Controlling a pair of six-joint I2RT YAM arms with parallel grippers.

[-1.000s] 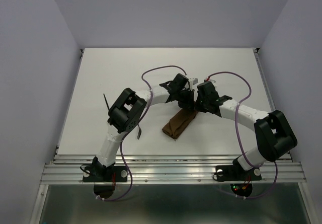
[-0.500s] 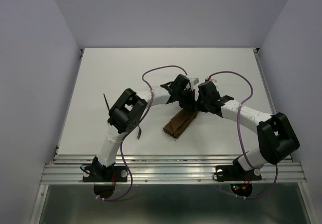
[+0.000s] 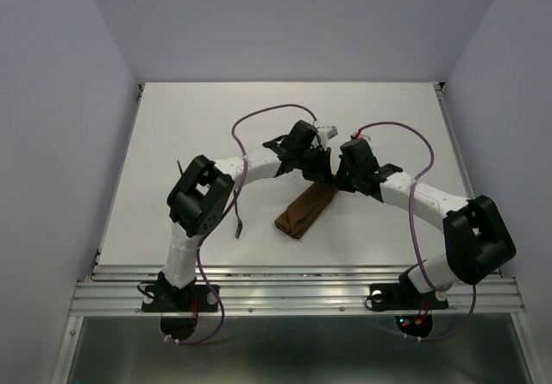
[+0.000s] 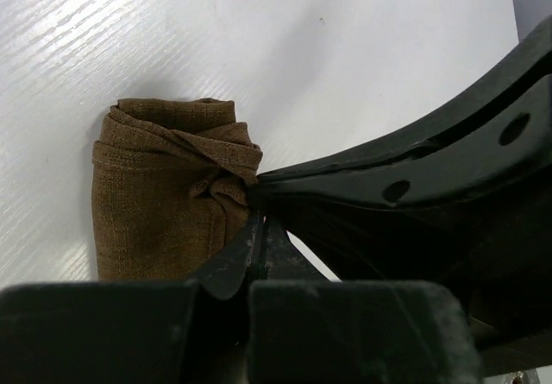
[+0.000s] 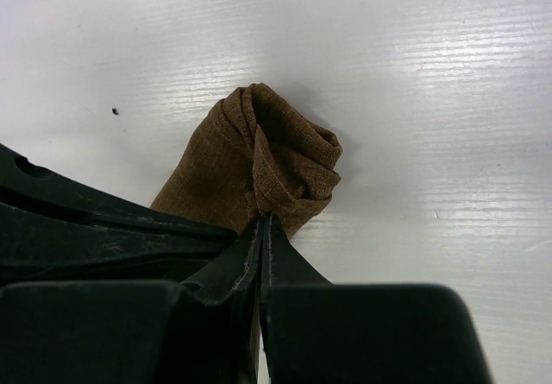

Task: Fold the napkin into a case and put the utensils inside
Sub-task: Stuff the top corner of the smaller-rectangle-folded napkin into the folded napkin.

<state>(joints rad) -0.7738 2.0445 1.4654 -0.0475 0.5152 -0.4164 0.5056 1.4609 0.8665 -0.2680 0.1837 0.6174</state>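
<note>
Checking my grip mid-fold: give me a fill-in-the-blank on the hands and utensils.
The left hand and right hand are both ____ on the dark brown folded cloth napkin.
They pinch its ____ end, away from the arm bases.
A thin dark metal utensil lies on the white table beside the ____ arm.
Missing: shut; far; left.

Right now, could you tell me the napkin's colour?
The napkin is plain brown, unpatterned; the left wrist view shows it best.
</note>
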